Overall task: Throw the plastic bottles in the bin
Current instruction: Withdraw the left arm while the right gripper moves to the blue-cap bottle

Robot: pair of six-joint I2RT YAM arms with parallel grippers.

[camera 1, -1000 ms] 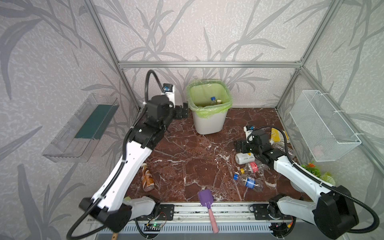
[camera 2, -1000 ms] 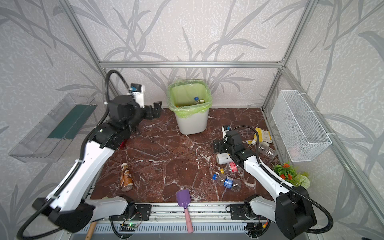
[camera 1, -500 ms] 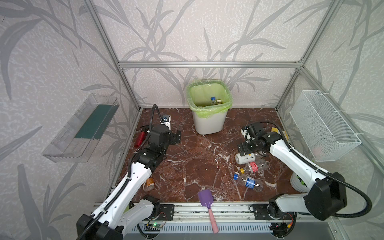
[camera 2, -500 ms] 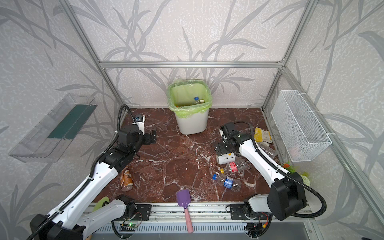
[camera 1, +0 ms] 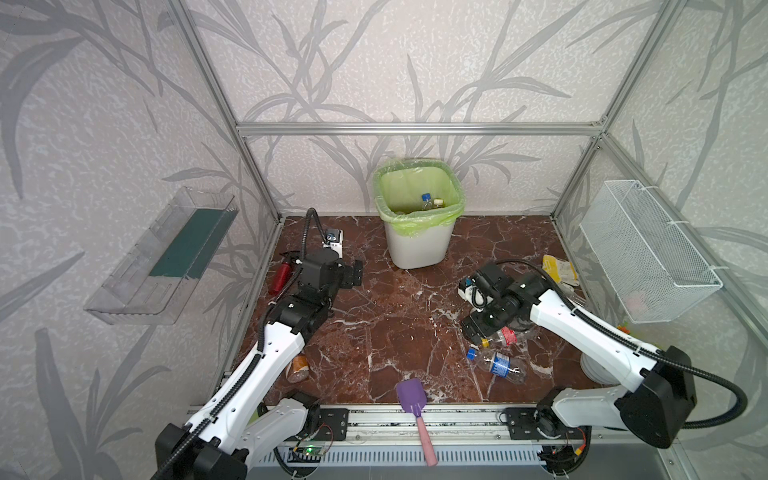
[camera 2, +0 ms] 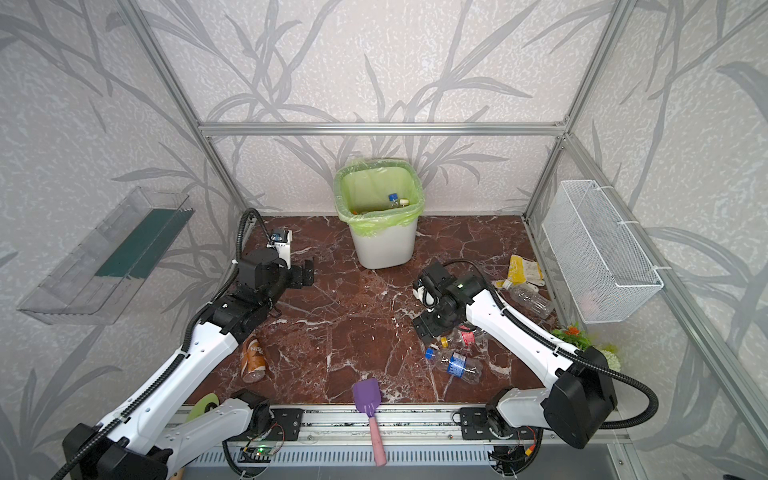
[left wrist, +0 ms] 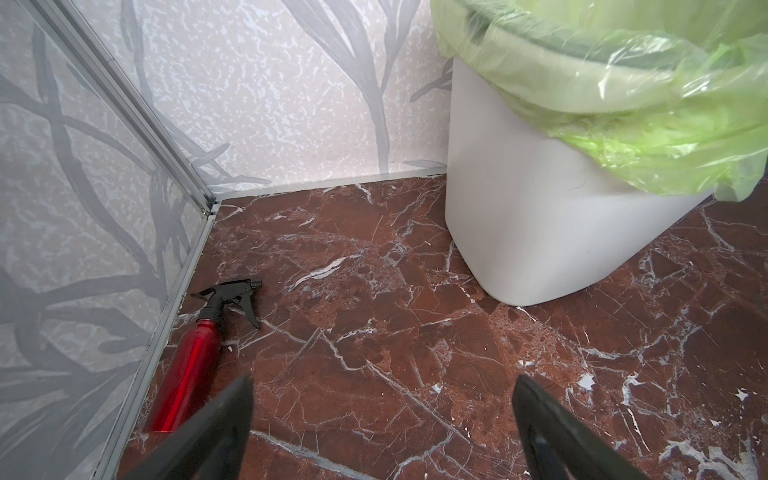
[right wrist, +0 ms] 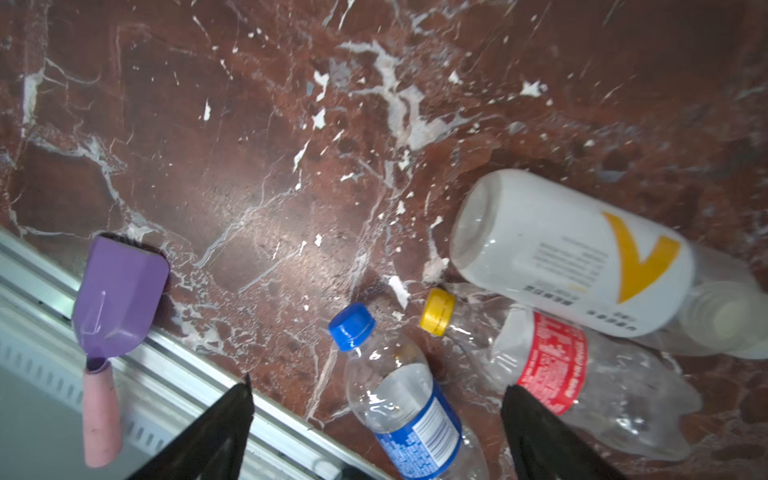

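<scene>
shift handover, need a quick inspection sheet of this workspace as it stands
surface: marble tabletop, no spill seen
job's things: bin upright at the back, bottles inside; blue-cap bottle, yellow-cap bottle and white bottle lying together on the right; brown bottle beside the left arm; clear bottle near the right wall
clutter: red spray bottle, purple scoop, yellow pouch
grippers: left gripper open, empty, near the bin; right gripper open, above the bottle pile
cables: left cable, right cable looped above the arms, no snag seen
surroundings: clear tray on left wall, wire basket on right wall
</scene>
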